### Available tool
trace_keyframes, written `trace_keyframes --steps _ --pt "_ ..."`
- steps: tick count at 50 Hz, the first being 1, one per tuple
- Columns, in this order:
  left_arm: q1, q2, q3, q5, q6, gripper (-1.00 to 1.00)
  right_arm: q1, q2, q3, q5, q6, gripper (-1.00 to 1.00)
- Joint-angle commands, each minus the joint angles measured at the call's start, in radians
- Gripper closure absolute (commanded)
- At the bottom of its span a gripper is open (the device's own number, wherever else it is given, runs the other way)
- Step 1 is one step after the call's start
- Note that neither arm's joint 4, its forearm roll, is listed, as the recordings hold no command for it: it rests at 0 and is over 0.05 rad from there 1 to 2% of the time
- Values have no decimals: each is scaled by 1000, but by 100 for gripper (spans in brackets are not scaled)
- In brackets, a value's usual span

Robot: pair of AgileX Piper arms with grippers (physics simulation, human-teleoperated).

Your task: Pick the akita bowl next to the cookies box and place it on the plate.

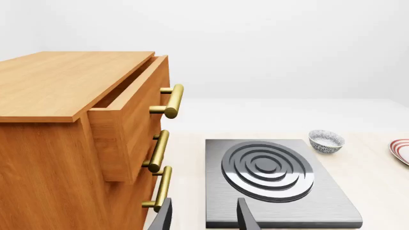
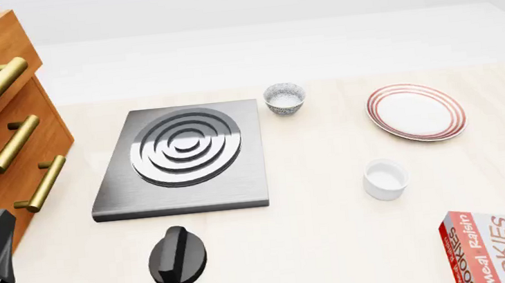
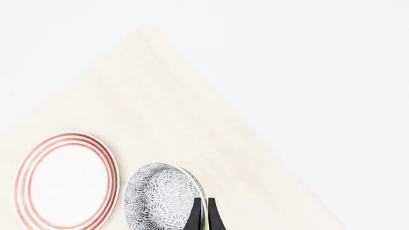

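The right gripper's dark fingers pinched the rim of the small grey-patterned akita bowl, held tilted well away from the red-ringed round white plate. The left gripper's fingers stood spread to the left of the grey stove slab.

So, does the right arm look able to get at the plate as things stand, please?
Probably yes. In the right wrist view the right gripper pinches the akita bowl by its rim, and the plate lies well away from it, bare, with nothing between.
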Motion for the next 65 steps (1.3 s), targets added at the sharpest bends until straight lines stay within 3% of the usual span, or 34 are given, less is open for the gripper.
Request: trace_keyframes --steps 1,9,11,16,19,21,36,56,65 --pt "0 0 0 0 0 -100 45 0 11 12 66 100" --pt "0 0 0 0 0 -100 88 -4 21 10 165 100" --pt "0 0 0 0 0 -100 113 -14 45 -2 218 100" --pt "0 0 0 0 0 -100 132 -12 81 -25 286 100" --pt "0 0 0 0 0 -100 96 12 71 -22 281 100" --pt "0 0 0 0 0 -100 144 -19 116 -60 345 100" --pt "0 0 0 0 0 -100 231 -16 163 -124 474 100" --pt "0 0 0 0 0 -100 353 5 112 -164 479 100" --pt "0 0 0 0 0 -100 413 20 140 -228 510 100"
